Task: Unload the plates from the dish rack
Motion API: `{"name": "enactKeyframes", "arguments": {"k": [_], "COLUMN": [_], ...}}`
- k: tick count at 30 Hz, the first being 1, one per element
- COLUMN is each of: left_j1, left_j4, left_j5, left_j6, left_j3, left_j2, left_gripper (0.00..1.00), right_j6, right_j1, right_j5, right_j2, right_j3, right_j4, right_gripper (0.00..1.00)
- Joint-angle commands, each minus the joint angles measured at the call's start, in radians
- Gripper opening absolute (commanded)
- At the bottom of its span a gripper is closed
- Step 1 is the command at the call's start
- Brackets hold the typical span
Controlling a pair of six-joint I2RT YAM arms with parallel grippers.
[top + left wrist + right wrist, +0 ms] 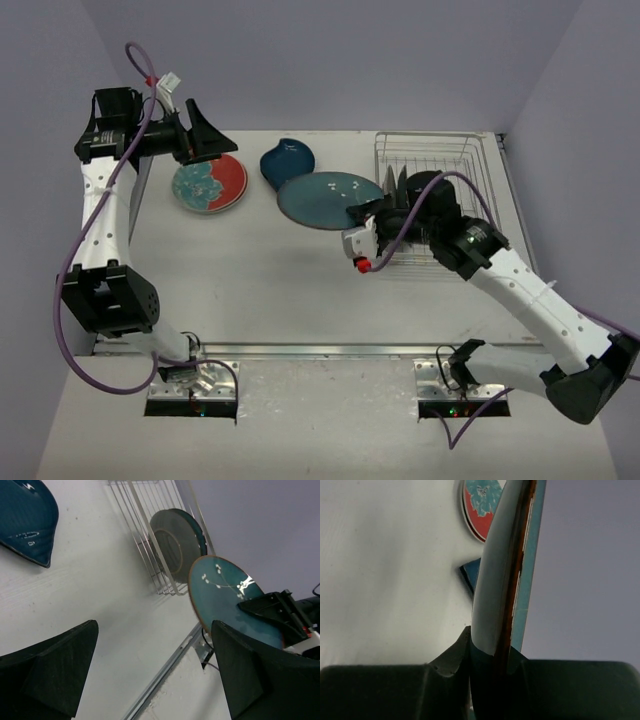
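left gripper (205, 140): hovering by the far left corner of the tabletop (260, 290), jaws spread wide with nothing between them, right above the teal-and-red plate (210, 185).
right gripper (366, 212): clamped on the rim of the glossy teal plate (328, 200). Your right wrist view shows that rim edge-on, pinched between both fingers (395, 690).
glossy teal plate: out of the rack and tilted, held by the edge nearest the dish rack (440, 150), over the middle of the tabletop. You cannot tell whether its opposite rim touches the surface.
teal-and-red plate: lying flat along the far edge, toward the left corner.
dark blue leaf dish (288, 160): flat by the far edge, between the teal-and-red plate and the dish rack, just beside the teal plate's far rim.
dish rack: silvery wire basket in the far right corner of the tabletop.
racked plates (175, 540): your left wrist view shows two standing on edge among the dividers. A dull brown-grey one is in front and a teal-rimmed one is close behind it.
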Motion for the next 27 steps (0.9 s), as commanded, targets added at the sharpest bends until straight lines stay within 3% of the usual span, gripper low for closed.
{"name": "enactKeyframes", "arguments": {"k": [1,8,15,18,22,24,27], "left_j1": [-0.073,-0.170,-0.257,-0.261,-0.261,-0.261,-0.259], "left_j4": [-0.205,-0.308,-0.349,-0.361,-0.417,-0.449,-0.457], "left_j5": [0.022,-0.018,-0.045,0.007,0.160,0.192,0.214], "left_j6": [0.241,0.367,0.420,0.438,0.500,0.536,0.557], "left_j3": [-0.011,-0.118,-0.156,-0.187,-0.231,-0.244,-0.270], "left_j2": [-0.063,-0.076,-0.065,-0.061,-0.047,-0.033,-0.024], "left_gripper": [0.91,0.83,0.69,0.59,0.32,0.22,0.00], "right_j6": [-0.371,-0.433,-0.436,-0.440,-0.444,-0.438,-0.416], "right_j1": [0.075,0.194,0.252,0.261,0.265,0.266,0.266], "right_j5": [0.007,0.052,0.087,0.102,0.123,0.133,0.139], "right_j2": [-0.041,-0.003,-0.011,-0.001,0.013,0.017,0.019], "right_j3": [-0.080,-0.195,-0.249,-0.253,-0.261,-0.260,-0.251], "right_j4": [0.459,0.694,0.749,0.775,0.816,0.823,0.814], "right_gripper": [0.00,0.00,0.00,0.00,0.00,0.00,0.01]}}
